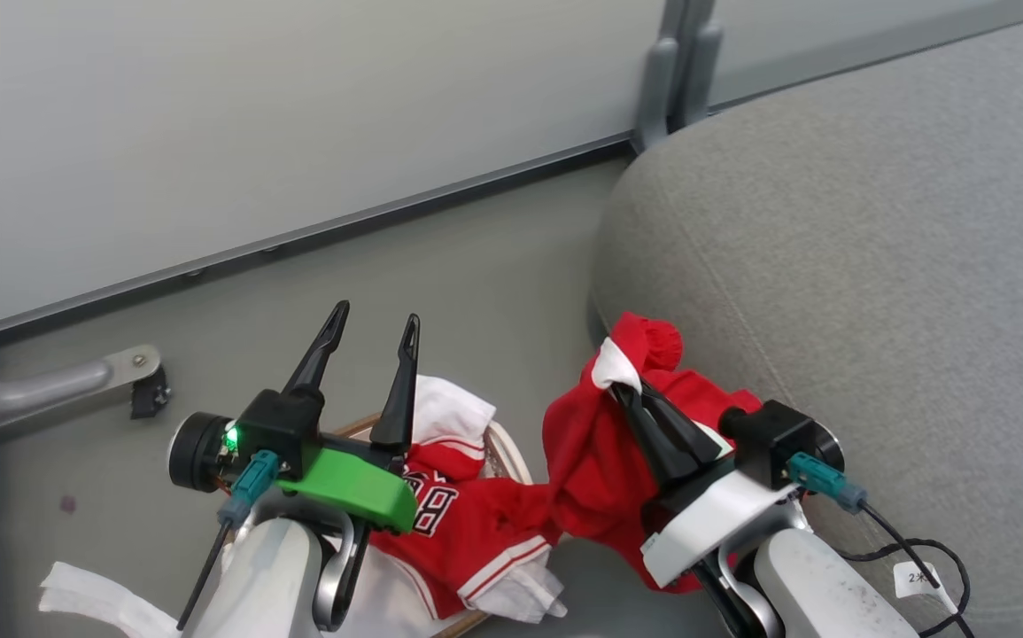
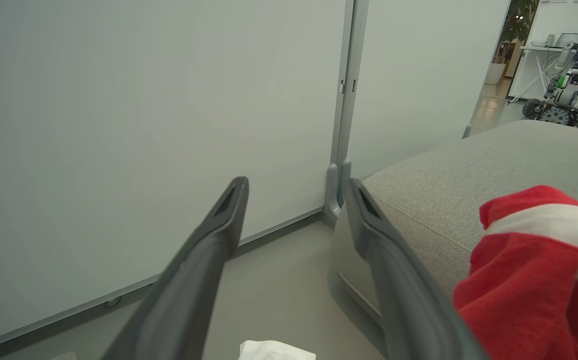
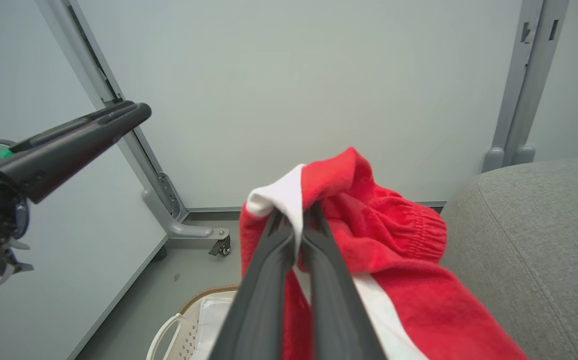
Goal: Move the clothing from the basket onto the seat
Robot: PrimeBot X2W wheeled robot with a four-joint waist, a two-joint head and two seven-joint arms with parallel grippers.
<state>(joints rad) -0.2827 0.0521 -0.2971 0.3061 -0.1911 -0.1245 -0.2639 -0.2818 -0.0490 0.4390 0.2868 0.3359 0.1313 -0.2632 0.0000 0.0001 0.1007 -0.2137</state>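
Robot at the sofa's edge: the right gripper (image 1: 628, 392) clamps its two dark fingers together on a white-trimmed fold of the red clothing (image 1: 595, 470). It holds the bunch clear of the basket (image 1: 515, 461) and just beside the rounded edge of the grey seat (image 1: 874, 266). The seat lies to this gripper's right and ahead of it, with the broad cushion top on that arm's side of the scene, so the right arm is plainly the nearer of the two. From the pinched fold the cloth hangs down and runs off to the left, its long axis leading from the fingertips toward the basket. There its lower end meets a numbered red jersey (image 1: 476, 532) draped over the rim; whether these are one garment or two separate pieces cannot be told. In the head view the held bunch overlaps the seat's front curve rather than resting on top of it. The carry to come therefore looks like a short one, rightward and up over the edge, with the trailing tail the likeliest snag. The left gripper (image 1: 375, 315) hovers above the basket, fingers spread apart with nothing between them, pointing toward the pale partition wall (image 1: 254, 115).
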